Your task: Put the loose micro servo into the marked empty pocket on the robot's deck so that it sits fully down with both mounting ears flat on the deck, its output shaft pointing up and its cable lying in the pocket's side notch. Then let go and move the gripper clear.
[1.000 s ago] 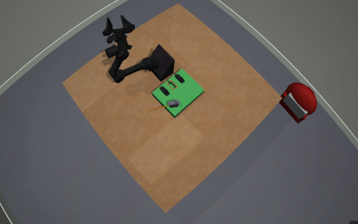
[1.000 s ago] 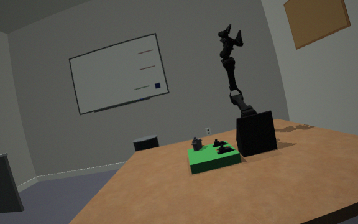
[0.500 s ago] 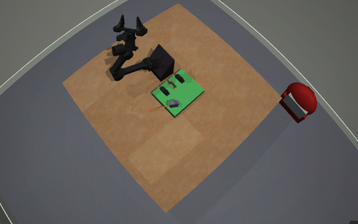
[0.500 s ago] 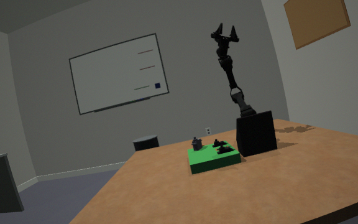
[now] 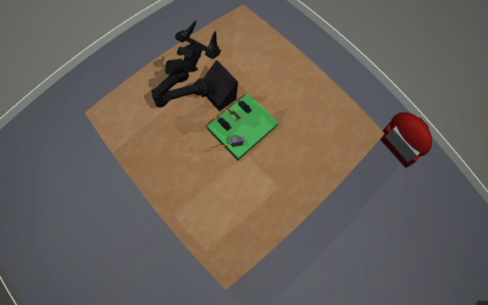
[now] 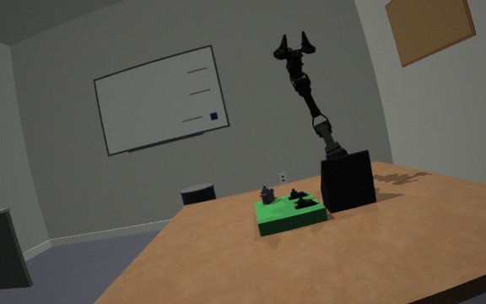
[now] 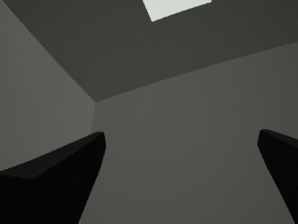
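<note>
Brown counter (image 5: 312, 178) carrying the green deck (image 5: 265, 120), with the arm (image 6: 310, 101) raised high above its base, gripper (image 6: 294, 43) pointing up. The fingers (image 5: 213, 44) are spread wide, released and empty. The grey servo (image 5: 236, 141) lies on the deck's near corner, apart from the marked pocket (image 5: 235, 114), its cable (image 5: 216, 147) trailing onto the counter.

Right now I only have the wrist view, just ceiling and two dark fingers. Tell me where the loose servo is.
Observer: The grey micro servo stands on the green deck near its outer corner, far from the claw.
Operator: Say which way its cable runs.
Observer: The orange cable trails off the deck edge onto the table.
Operator: Find me the pocket.
Observer: The outlined empty pocket lies between two black seated servos, on the side nearer the arm's base.
Operator: Report the claw.
Observer: It is open and holds nothing, raised high above the base, pointing at the ceiling.
</note>
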Available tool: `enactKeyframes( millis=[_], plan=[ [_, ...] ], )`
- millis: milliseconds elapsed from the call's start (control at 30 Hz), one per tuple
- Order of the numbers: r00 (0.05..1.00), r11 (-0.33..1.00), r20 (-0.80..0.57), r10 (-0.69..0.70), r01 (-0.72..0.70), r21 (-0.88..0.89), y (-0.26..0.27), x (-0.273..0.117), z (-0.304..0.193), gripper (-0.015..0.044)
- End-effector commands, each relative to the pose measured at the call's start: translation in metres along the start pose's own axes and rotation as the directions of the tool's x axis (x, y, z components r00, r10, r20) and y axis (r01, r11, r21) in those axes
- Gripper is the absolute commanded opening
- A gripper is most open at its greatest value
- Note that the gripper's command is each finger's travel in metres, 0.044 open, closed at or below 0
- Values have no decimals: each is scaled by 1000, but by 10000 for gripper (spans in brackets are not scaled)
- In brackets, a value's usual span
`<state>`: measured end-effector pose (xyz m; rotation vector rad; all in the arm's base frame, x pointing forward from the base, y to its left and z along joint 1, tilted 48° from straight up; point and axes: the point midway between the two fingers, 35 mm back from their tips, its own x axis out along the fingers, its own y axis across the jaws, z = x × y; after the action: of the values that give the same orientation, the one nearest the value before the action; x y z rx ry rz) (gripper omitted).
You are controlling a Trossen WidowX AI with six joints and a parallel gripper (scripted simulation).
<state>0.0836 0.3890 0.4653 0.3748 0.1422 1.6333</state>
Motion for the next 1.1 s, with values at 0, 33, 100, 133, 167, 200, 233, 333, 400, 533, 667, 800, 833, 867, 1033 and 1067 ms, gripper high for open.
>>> enactKeyframes(
  millis=[0,33,100,133,167,200,233,333,400,533,667,800,833,867,1033,1067],
  plan=[
    [994,994,-37,-105,105,-17,-30,1,-10,440],
    [990,991,-44,-136,135,-24,-40,0,-13,440],
    [980,982,-64,-187,186,-31,-56,-1,-18,440],
    [974,976,-77,-215,213,-36,-64,-2,-22,440],
    [966,970,-89,-243,240,-40,-72,-3,-25,440],
    [958,963,-101,-270,266,-46,-80,-4,-28,440],
    [949,955,-114,-295,291,-48,-89,-6,-31,440],
    [914,927,-151,-376,369,-72,-114,-12,-41,440],
    [887,904,-175,-428,419,-87,-130,-17,-48,440],
    [820,851,-225,-526,511,-124,-162,-31,-60,440],
    [741,790,-276,-612,589,-169,-191,-47,-74,440],
    [647,723,-332,-687,656,-216,-219,-67,-88,440],
    [621,705,-346,-704,670,-231,-226,-72,-91,440],
    [594,687,-359,-719,684,-245,-232,-78,-95,440],
    [473,613,-419,-775,723,-319,-259,-106,-110,440],
    [444,596,-431,-785,730,-334,-264,-112,-114,440]
  ],
)
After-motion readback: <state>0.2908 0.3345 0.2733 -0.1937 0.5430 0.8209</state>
